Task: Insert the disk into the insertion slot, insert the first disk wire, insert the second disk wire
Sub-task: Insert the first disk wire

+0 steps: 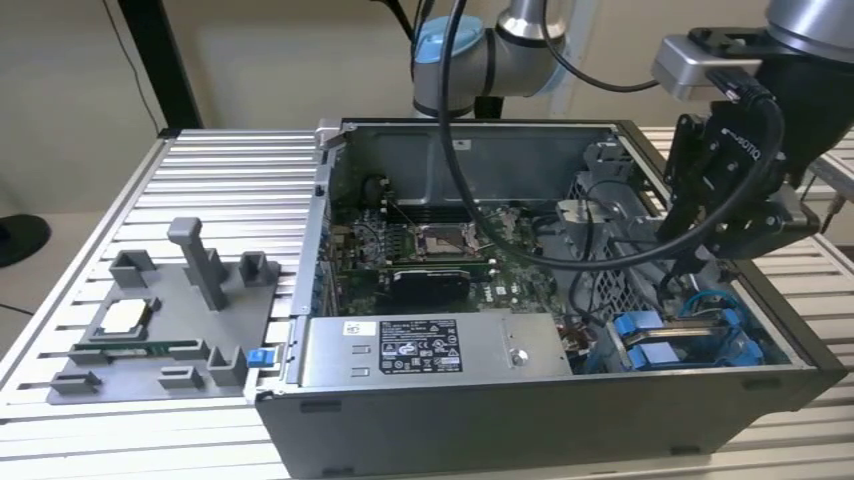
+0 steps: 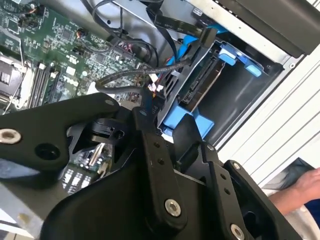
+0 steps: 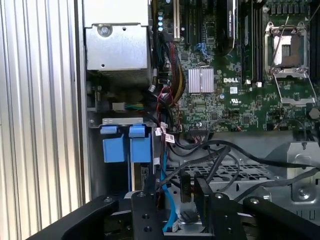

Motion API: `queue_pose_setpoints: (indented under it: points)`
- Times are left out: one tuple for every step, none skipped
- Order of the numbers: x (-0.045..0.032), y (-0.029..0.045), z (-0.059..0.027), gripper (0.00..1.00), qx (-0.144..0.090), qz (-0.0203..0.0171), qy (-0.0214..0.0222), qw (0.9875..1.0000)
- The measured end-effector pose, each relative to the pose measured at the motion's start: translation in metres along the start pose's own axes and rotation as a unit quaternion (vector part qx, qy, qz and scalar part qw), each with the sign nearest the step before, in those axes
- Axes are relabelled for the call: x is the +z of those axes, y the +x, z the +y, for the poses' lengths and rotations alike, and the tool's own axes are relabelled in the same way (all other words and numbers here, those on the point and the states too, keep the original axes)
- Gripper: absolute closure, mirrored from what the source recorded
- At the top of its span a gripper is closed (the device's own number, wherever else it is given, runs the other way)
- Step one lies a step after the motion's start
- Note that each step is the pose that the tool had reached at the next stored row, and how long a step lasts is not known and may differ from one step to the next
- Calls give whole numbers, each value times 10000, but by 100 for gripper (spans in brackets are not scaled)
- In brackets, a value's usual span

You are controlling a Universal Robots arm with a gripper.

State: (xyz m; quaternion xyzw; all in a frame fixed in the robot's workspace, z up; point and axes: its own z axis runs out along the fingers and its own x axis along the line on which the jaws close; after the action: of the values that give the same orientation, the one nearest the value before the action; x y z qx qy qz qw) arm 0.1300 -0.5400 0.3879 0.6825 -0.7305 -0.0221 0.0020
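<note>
1. The disk (image 2: 201, 84) sits edge-on inside the insertion slot (image 2: 242, 97) at a corner of the open computer case (image 1: 534, 420). Its blue carrier tabs (image 3: 140, 147) stand at the mouth of the bay. From where I stand, that first step looks done.
2. The wires look like the part left to do. Black cables (image 2: 127, 76) loop loose over the motherboard (image 3: 225, 85) toward the bay. The connector edge of the disk seems bare in the second wrist view, so I judge that neither wire is plugged in yet.
3. The end effector (image 3: 175, 186) hangs just above those cables, beside the slot, with its two black fingers (image 3: 146, 210) apart and a plain gap between them. A dark plug-like piece (image 3: 186, 187) stands in that gap near one finger; I cannot tell whether it is touched.
4. Some things are hard to make out. The bay wall hides the far end of the disk, so I cannot tell how deep it is seated. The cable ends are lost among tagged leads, so I cannot say which wire is which.
5. A person's hand (image 2: 300, 189) shows beyond the case, cut off at the frame edge. A grey fixture tray (image 1: 160, 340) lies on the desk (image 1: 227, 170), well apart from the work.
</note>
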Motion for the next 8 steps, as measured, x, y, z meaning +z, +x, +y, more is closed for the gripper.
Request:
queue_pose_setpoints:
  points:
    - [0,0,3,0,28,-5,0,10000]
    - [0,0,7,0,54,-13,0,10000]
    - [0,1,12,0,77,-23,1,10000]
    - [0,1,18,0,98,-34,1,9999]
    - [0,0,22,0,117,-46,0,9999]
    - [0,0,23,0,128,-57,0,9999]
    - [1,0,23,0,135,-66,-1,9999]
    - [1,0,23,0,141,-77,-1,9999]
